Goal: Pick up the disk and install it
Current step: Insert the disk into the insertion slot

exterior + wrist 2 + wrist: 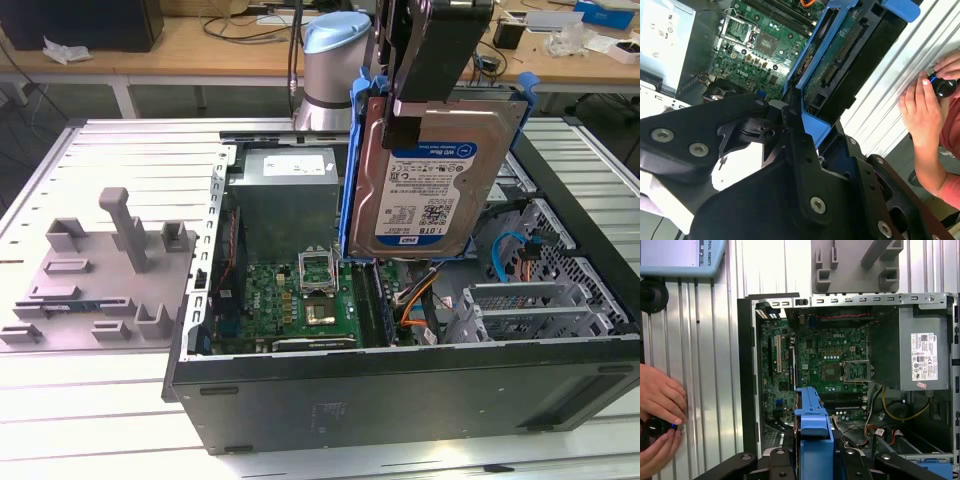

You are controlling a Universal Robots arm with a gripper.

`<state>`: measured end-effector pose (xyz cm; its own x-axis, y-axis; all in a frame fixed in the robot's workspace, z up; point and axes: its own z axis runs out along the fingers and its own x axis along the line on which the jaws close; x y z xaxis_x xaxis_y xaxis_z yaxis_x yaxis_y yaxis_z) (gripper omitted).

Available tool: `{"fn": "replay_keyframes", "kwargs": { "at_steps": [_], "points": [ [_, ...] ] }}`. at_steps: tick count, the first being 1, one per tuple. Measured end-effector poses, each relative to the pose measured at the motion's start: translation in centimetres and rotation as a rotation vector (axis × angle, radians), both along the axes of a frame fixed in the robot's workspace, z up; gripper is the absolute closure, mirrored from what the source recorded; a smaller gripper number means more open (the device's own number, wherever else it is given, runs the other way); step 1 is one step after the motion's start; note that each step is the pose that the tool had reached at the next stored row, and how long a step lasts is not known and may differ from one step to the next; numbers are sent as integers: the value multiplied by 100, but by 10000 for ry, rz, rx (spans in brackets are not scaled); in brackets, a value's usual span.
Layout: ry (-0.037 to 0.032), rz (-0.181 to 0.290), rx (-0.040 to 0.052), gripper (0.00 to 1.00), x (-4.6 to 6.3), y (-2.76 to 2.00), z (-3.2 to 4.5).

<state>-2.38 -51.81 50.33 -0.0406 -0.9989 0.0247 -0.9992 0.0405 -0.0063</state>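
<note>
The disk (430,185), a silver drive with a white-and-blue label in a bright blue bracket, hangs upright above the open computer case (400,385). My gripper (418,108) comes down from above and is shut on the disk's upper edge. In the second wrist view the black fingers (795,150) clamp the blue bracket, and the disk (837,65) shows its underside over the motherboard. In the first wrist view the disk (813,425) appears edge-on between the gripper's arms, over the case's interior.
Inside the case lie a green motherboard (300,295), a grey power supply (290,185) and metal drive cages (535,305) with cables. A grey plastic fixture (95,275) sits on the slatted table. A person's hands (657,412) hold a small black device beside the case.
</note>
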Motion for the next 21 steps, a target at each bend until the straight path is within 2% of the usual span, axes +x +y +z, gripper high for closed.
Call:
{"fn": "replay_keyframes", "kwargs": {
  "at_steps": [12, 13, 16, 21],
  "points": [
    [0, 0, 0, 63, 2, 0, 0],
    [0, 1, 58, 63, 5, -2, 0],
    [-1, 0, 154, 63, 15, -12, 0],
    [0, -1, 157, 63, 81, -32, 0]
  ]
}}
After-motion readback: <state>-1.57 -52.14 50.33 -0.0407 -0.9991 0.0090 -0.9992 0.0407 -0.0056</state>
